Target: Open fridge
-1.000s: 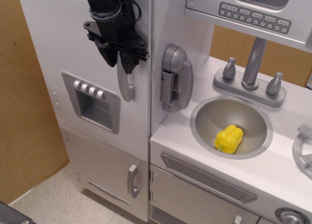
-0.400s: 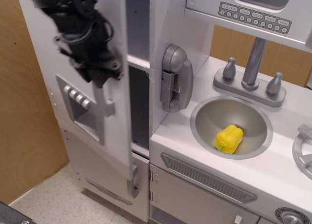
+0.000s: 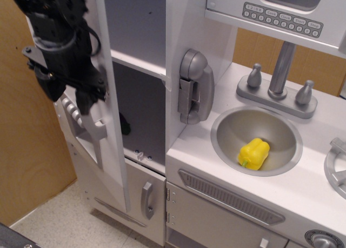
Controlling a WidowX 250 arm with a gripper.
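Fridge door swung wide, the arm by its handle

The black gripper (image 3: 86, 99) is open by the grey handle (image 3: 97, 130) of the fridge (image 3: 111, 124) at the left, door angled well out, a white shelf (image 3: 138, 64) showing inside. To the right a toy phone (image 3: 194, 86), and a yellow pepper (image 3: 254, 153) lying in the sink (image 3: 230, 124)

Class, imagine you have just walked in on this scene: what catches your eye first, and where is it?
The black gripper at upper left is open by the handle of the fridge door, which is swung wide, showing a white shelf inside. At right, a yellow pepper lies in the round sink.
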